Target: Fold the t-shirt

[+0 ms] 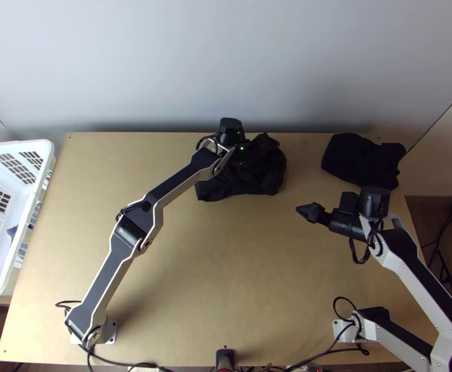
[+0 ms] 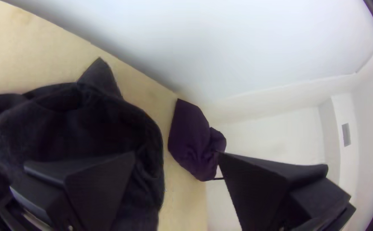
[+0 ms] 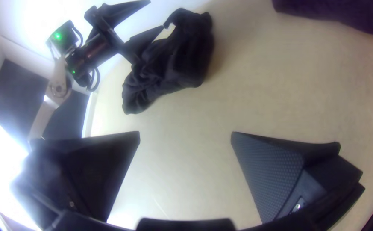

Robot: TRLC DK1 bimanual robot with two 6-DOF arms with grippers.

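Note:
In the top view a black cloth [image 1: 260,177], probably the t-shirt, lies bunched near the table's back edge. My left gripper [image 1: 244,147] is over its back part; in the left wrist view the left gripper [image 2: 175,156] is open, one finger over the cloth [image 2: 92,124] and the other beyond its edge. The right wrist view also shows that spread left gripper [image 3: 155,15] by the bunched cloth [image 3: 177,60]. My right gripper [image 1: 307,212] is above the table, in front and to the right of the cloth. Its fingers stand apart in the right wrist view, the right gripper [image 3: 186,134] holding nothing.
A second dark cloth [image 1: 362,161] lies in a heap at the table's back right corner; it looks purple in the left wrist view. A white basket [image 1: 43,149] stands at the left edge. Bare wood [image 1: 226,266] spreads between the arms, and a wall rises behind the table.

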